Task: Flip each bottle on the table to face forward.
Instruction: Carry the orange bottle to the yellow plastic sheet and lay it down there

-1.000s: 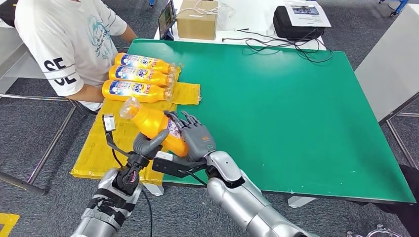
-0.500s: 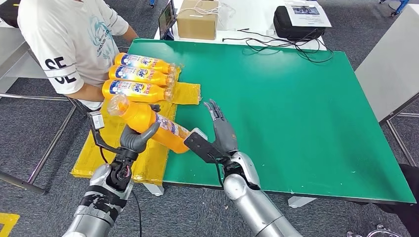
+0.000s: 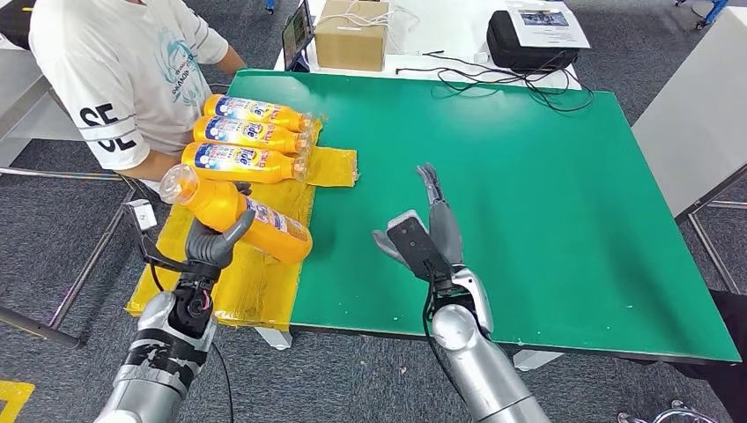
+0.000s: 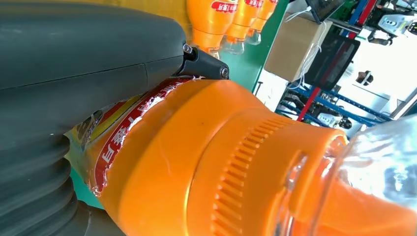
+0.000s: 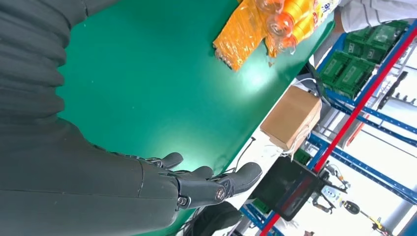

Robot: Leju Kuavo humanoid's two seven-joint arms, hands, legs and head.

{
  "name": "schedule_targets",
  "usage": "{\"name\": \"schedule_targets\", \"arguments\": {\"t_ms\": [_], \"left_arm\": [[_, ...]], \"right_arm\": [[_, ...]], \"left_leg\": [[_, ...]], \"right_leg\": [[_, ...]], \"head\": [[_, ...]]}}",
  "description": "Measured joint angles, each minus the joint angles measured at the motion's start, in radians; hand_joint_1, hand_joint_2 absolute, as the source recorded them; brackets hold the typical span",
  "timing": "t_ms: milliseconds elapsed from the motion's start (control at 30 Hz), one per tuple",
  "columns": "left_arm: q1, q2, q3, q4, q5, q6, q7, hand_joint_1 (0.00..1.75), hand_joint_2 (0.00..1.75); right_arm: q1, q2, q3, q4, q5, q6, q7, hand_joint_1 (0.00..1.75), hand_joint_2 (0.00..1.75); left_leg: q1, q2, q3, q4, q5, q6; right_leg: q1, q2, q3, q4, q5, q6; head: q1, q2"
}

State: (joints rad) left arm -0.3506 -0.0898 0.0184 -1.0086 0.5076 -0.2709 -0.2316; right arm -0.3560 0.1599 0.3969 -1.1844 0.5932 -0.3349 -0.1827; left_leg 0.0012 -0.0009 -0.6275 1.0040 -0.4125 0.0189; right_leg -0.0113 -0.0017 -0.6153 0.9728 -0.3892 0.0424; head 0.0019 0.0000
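1. Since the earlier frames, the bottle (image 3: 234, 215) has been carried leftward, over the yellow mat (image 3: 255, 284), near the three bottles (image 3: 250, 136) lying in a row.
2. It is grasped by the left hand (image 3: 210, 244), cap toward the person (image 3: 114, 70).
3. Released from it, the right hand (image 3: 429, 233) has been drawn right over the green table (image 3: 528, 194), fingers extended and empty.

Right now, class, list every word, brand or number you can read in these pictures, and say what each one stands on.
"Tide": labels of the three bottles lying on the yellow sheet.
"SE": sleeve of the person's white shirt, partly folded.
Held bottle in the left hand: white characters on a red band, too distorted to read.
Paper on the black bag: too small to read.
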Motion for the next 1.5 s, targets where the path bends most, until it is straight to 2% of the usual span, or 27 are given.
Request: {"name": "schedule_targets", "arguments": {"t_ms": [100, 167, 300, 467, 600, 767, 967, 1267, 1500], "left_arm": [[-0.004, 0.001, 0.001, 0.002, -0.014, 0.009, -0.007, 1.75, 1.75], [-0.008, 0.006, 0.001, 0.004, -0.085, 0.061, -0.040, 1.75, 1.75], [-0.043, 0.025, -0.021, 0.004, -0.462, 0.307, -0.120, 1.75, 1.75], [-0.089, 0.038, -0.065, 0.004, -1.005, 0.545, -0.095, 1.75, 1.75], [-0.092, 0.047, -0.097, 0.007, -1.340, 0.658, -0.073, 1.75, 1.75], [-0.097, 0.075, -0.133, 0.042, -1.613, 0.726, -0.054, 1.75, 1.75], [-0.101, 0.103, -0.178, 0.081, -1.735, 0.740, -0.040, 1.75, 1.75], [-0.160, 0.146, -0.302, 0.244, -1.835, 0.602, -0.078, 1.75, 1.75], [-0.230, 0.156, -0.356, 0.419, -1.748, 0.475, -0.121, 1.75, 1.75]], "right_arm": [[0.002, -0.002, -0.004, -0.006, -0.002, 0.000, 0.000, 0.00, 1.75], [0.003, -0.003, -0.009, -0.010, -0.007, 0.000, 0.000, 0.00, 1.75], [0.008, -0.009, -0.027, -0.034, -0.027, 0.007, -0.002, 0.00, 1.75], [0.041, 0.002, -0.075, -0.086, -0.114, 0.053, -0.033, 0.00, 1.75], [0.051, 0.012, -0.096, -0.094, -0.157, 0.086, -0.045, 0.00, 1.75], [0.045, 0.018, -0.099, -0.094, -0.181, 0.109, -0.052, 0.00, 1.75], [0.031, 0.020, -0.099, -0.093, -0.188, 0.123, -0.052, 0.00, 1.75], [0.018, 0.019, -0.099, -0.082, -0.201, 0.149, -0.056, 0.00, 1.75], [-0.003, 0.019, -0.092, -0.072, -0.204, 0.170, -0.049, 0.00, 1.75]], "left_leg": [[0.000, 0.000, 0.000, 0.000, 0.000, 0.000], [0.000, 0.000, 0.000, 0.000, 0.000, 0.000], [0.000, 0.000, 0.000, 0.000, 0.000, 0.000], [0.000, -0.002, 0.000, 0.000, 0.000, 0.000], [0.000, -0.002, -0.001, 0.000, 0.000, 0.000], [0.000, -0.002, -0.001, 0.000, 0.000, 0.000], [0.000, -0.002, -0.001, 0.000, 0.000, 0.000], [0.000, -0.002, -0.001, 0.000, 0.000, 0.000], [0.000, -0.002, -0.001, 0.000, 0.000, 0.000]], "right_leg": [[0.000, 0.000, 0.000, 0.000, 0.000, 0.000], [0.000, 0.000, 0.000, 0.000, 0.000, 0.000], [0.000, 0.000, 0.000, 0.000, 0.000, 0.000], [0.000, -0.002, 0.000, 0.000, 0.000, 0.000], [0.000, -0.002, 0.000, 0.000, 0.000, 0.000], [0.000, -0.002, 0.000, 0.000, 0.000, 0.000], [0.000, -0.002, 0.000, 0.000, 0.000, 0.000], [0.000, -0.002, 0.000, 0.000, 0.000, 0.000], [0.000, -0.002, 0.000, 0.000, 0.000, 0.000]], "head": [[0.000, 0.000], [0.000, 0.000], [0.000, 0.000], [0.000, 0.000], [0.000, 0.000], [0.000, 0.000], [0.000, 0.000], [0.000, 0.000], [0.000, 0.000]]}}
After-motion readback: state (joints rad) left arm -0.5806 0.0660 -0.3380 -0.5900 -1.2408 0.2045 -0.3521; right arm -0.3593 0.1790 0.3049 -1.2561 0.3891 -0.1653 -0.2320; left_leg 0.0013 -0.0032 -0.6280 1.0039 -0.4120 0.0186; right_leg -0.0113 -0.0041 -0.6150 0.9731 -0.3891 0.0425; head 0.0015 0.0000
